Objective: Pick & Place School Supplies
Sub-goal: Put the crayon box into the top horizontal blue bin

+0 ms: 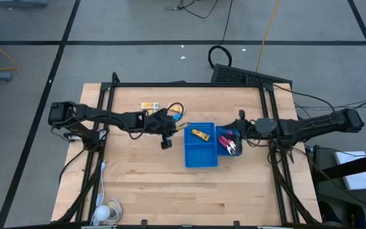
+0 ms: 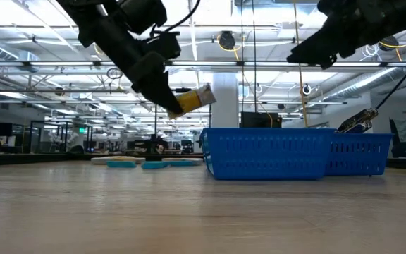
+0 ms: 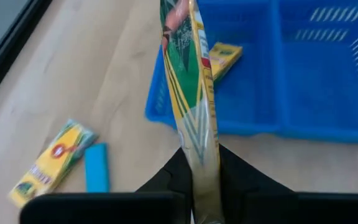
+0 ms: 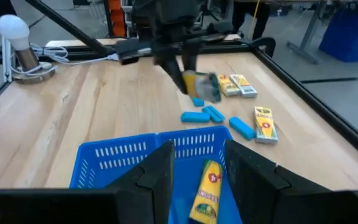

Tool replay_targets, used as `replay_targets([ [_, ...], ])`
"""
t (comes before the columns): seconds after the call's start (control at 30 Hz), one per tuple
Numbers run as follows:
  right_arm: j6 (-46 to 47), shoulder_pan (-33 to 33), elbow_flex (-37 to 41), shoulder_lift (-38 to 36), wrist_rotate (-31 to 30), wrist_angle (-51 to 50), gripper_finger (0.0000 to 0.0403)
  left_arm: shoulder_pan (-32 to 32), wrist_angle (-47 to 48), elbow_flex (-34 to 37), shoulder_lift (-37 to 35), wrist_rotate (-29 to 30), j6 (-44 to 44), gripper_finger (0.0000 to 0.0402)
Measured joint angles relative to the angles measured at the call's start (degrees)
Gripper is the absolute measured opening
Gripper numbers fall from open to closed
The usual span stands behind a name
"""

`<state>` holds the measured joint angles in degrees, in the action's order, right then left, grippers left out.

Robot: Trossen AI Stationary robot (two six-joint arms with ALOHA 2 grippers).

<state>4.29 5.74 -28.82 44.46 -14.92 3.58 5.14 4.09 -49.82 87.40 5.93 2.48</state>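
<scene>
A yellow-and-green packet (image 3: 194,93) is clamped edge-on between the closed fingers of the left hand (image 1: 170,127) and is held clear of the bench (image 1: 145,184), just beside the near wall of the blue tray (image 1: 201,160), where another packet (image 1: 200,135) already lies. The right hand (image 1: 241,130) is held over the separate blue basket beside the tray, its fingers part open and empty. For a clean placement, the packet should be carried fully over the wall and lowered before the grip is eased.

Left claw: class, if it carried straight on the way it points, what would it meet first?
Probably the blue basket: the left claw, shut on a crayon box, points at its near rim, though depth is unclear.
</scene>
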Motion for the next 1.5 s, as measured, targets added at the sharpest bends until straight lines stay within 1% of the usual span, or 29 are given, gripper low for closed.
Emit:
replay_targets([
  [0.1,1.4,0.0,0.0,-3.0,0.0,-3.5,0.0132,-1.5,-0.7,-1.1,0.9,0.1,-1.2,0.0047],
  [0.2,2.1,0.0,0.0,-4.8,0.0,-5.6,0.0132,-2.3,1.1,-4.0,2.4,0.1,-1.6,0.0035],
  [0.37,2.1,0.0,0.0,-5.1,-0.1,-6.0,0.0132,-2.6,5.2,-10.9,6.5,0.0,-1.4,0.0033],
  [0.43,2.1,0.0,0.0,-4.9,-0.1,-5.8,0.0132,-2.4,8.2,-13.7,8.8,0.0,-1.3,0.0033],
  [0.53,2.1,0.0,0.0,-4.6,-0.1,-5.5,0.0132,-2.1,10.1,-17.5,12.6,-1.3,-0.8,0.0037],
  [0.67,2.1,0.0,0.0,-4.5,-0.1,-5.5,0.0132,-2.0,10.8,-21.1,17.3,-1.5,0.2,0.0046],
  [0.83,2.1,0.0,0.0,-4.5,-0.1,-5.4,0.0132,-2.0,10.7,-24.1,21.0,-4.0,0.2,0.0035],
  [0.9,2.1,0.0,0.0,-4.5,-0.1,-5.4,0.0132,-1.9,10.7,-24.7,21.9,-4.0,0.2,0.0036],
  [1.2,2.1,0.0,0.0,-4.5,0.0,-5.3,0.0132,-1.9,10.6,-24.9,22.2,-3.9,0.1,0.0118],
  [1.4,2.1,0.0,0.0,-4.5,0.0,-5.3,0.0132,-1.9,10.7,-24.9,22.2,-3.9,0.1,0.0144],
  [1.5,2.1,0.0,0.0,-4.5,0.0,-5.3,0.0132,-1.9,13.1,-24.9,20.8,-3.4,1.4,0.0148],
])
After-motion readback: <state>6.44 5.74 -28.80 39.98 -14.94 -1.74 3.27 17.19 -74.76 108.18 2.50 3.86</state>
